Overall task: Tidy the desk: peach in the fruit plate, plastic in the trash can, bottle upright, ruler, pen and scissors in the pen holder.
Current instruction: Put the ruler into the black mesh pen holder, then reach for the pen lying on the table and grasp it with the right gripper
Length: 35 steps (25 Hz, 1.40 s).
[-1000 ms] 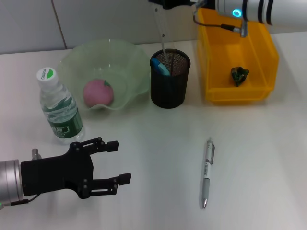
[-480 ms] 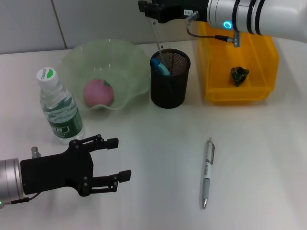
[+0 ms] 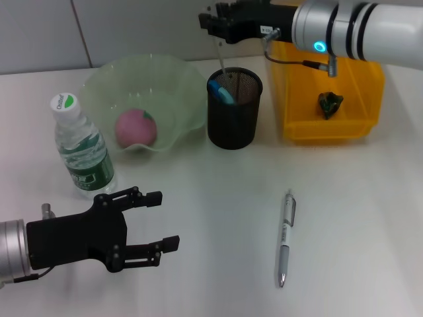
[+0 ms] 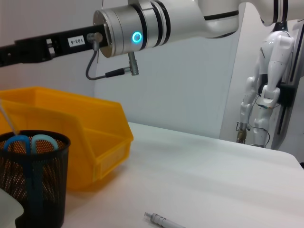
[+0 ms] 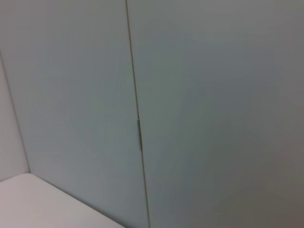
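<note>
The thin transparent plastic ruler (image 3: 223, 61) stands almost upright with its lower end already inside the black wire-mesh pen holder (image 3: 233, 117), beside the blue-handled scissors (image 3: 221, 92), while its upper end sits at the tip of the right claw (image 3: 215, 22); this claw appears closed on the ruler, so I judge this step nearly finished, only the release missing. The pink peach (image 3: 136, 127) lies in the pale green wavy glass fruit plate (image 3: 178, 79), the clear water bottle with the green label (image 3: 80, 148) stands upright just beside that plate, and a dark green crumpled piece of plastic (image 3: 329, 104) lies in the yellow plastic bin (image 3: 294, 125) that serves as trash can. What remains is the silver pen (image 3: 285, 238), flat on the white tabletop (image 3: 357, 218), well apart from the holder. The left claw (image 3: 164, 221) hovers open and empty over the near tabletop.
</note>
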{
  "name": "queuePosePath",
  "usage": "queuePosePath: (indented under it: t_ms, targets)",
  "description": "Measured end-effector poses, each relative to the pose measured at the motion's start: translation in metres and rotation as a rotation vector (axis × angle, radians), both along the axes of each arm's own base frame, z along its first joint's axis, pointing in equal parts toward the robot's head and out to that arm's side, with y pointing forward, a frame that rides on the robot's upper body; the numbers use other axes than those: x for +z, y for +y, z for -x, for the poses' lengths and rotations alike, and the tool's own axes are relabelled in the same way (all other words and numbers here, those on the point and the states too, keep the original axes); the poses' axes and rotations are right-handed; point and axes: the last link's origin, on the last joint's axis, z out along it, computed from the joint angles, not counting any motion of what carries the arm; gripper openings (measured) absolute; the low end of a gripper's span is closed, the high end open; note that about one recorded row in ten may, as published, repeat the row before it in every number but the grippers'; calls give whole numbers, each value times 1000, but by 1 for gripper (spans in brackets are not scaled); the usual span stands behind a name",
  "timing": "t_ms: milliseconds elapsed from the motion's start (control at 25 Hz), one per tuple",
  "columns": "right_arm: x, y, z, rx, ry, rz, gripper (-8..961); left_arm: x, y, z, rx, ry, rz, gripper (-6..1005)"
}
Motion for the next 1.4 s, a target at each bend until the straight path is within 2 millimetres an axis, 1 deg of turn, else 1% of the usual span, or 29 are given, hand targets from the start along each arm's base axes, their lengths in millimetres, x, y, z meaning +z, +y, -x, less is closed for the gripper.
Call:
queuePosePath:
  t_ms: [160,520,720,760,880,1040,1160,1400]
  targets:
    - [0,-2,-5,-11,0,-1,546,0,-1,0,1,-1,1,823]
    - [1,-4,-9,-15,2,0,562,0,-1,0,-2,-1,2,821]
    - [4,-6,-10,-10,6,-10,638,0,-1,0,-1,-1,2,820]
    - [4,-7,-10,-6,8,-8,653,1,-1,0,-1,-2,2,820]
    - [1,-12,-8,8,25,5,653,0,-1,0,-1,-3,3,819]
    - [4,-18,-6,13,68,5,653,0,-1,0,1,-4,4,818]
    - [5,-24,1,9,97,40,653,0,-1,0,5,-5,6,818]
    - [17,-35,9,-50,110,107,654,0,-1,1,9,-6,7,817]
